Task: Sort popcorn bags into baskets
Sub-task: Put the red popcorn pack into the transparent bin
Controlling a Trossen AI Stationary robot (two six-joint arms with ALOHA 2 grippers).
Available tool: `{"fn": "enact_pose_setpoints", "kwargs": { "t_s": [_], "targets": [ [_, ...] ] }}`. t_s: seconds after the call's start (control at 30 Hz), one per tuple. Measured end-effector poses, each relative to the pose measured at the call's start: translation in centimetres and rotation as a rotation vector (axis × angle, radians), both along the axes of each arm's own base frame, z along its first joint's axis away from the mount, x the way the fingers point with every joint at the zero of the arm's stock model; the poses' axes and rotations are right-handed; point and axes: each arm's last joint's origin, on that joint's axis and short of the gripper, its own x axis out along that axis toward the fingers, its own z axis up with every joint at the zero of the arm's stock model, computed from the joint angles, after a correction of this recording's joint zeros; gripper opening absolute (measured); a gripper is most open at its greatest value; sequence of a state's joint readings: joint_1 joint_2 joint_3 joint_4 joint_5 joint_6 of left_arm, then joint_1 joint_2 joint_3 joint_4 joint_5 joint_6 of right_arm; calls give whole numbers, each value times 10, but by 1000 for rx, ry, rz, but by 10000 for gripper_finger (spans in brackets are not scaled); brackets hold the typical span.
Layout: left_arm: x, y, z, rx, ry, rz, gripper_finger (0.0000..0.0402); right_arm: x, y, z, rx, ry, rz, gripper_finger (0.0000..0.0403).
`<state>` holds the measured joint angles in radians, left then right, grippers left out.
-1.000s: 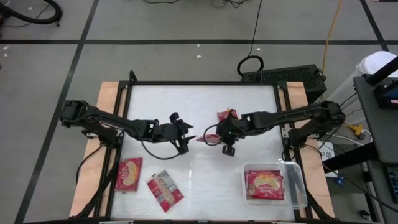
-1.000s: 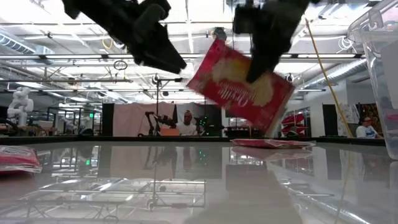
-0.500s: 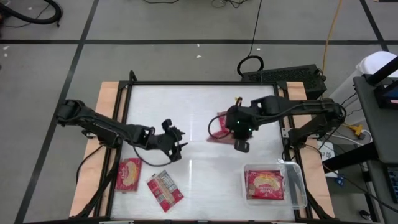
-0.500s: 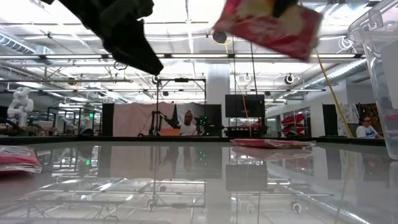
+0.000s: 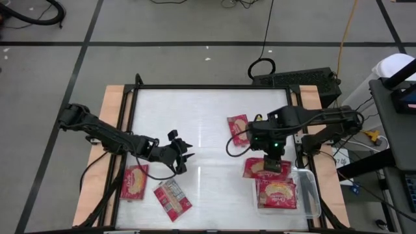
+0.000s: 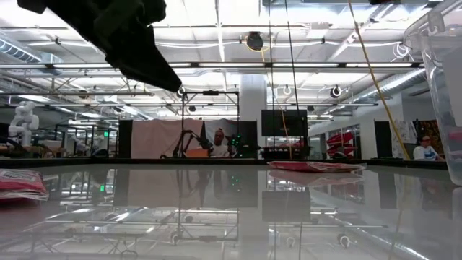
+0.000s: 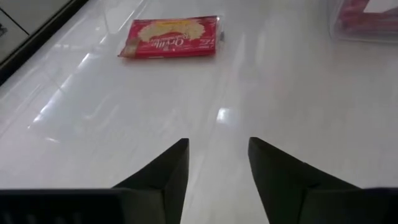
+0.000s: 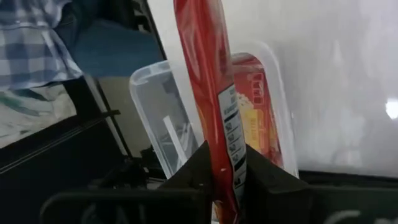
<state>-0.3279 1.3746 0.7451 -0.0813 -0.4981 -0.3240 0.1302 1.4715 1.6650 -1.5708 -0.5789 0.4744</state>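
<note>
White glossy surface (image 5: 208, 117) in a wood-edged frame, grey floor with dark tape lines around it; beyond the far edge, an open hall with ceiling lights and a seated person well back.

Right hand (image 5: 273, 164) — fingers pressed onto a red popcorn bag (image 5: 259, 167), held edge-on above the far left corner of the clear plastic bin (image 5: 311, 188). The right wrist view shows the bag (image 8: 214, 124) pinched between the two dark fingers, the bin (image 8: 155, 118) directly below.

At least two bags already lie stacked in the bin, yellow oval up.

Left hand (image 5: 182, 158) — fingers spread, nothing between them, hovering over bare surface near the left side. Two bags lie near it at the front edge: one oval-up (image 5: 134, 182), one print-up (image 5: 172, 195), tilted.

Another bag (image 5: 237, 125) lies flat just beside the right arm, well apart from the bin.
</note>
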Motion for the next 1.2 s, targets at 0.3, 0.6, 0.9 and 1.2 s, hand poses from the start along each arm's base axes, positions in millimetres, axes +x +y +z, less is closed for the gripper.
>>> {"fn": "enact_pose_setpoints", "kwargs": {
  "t_s": [0.3, 0.6, 0.9, 1.2],
  "targets": [
    [-5, 1, -11, -29, -6, 19, 166, -8, 22, -5, -5, 3, 112, 27],
    [-6, -4, -11, -29, -10, -1, 166, -21, 49, -34, -10, 170, 164, 28],
    [-6, -4, -11, -19, -13, -11, 166, -24, 57, -69, -19, 186, 150, 29],
    [-6, -4, -11, -17, -14, -12, 166, -28, 57, -98, -23, 215, 123, 30]
  ]
}}
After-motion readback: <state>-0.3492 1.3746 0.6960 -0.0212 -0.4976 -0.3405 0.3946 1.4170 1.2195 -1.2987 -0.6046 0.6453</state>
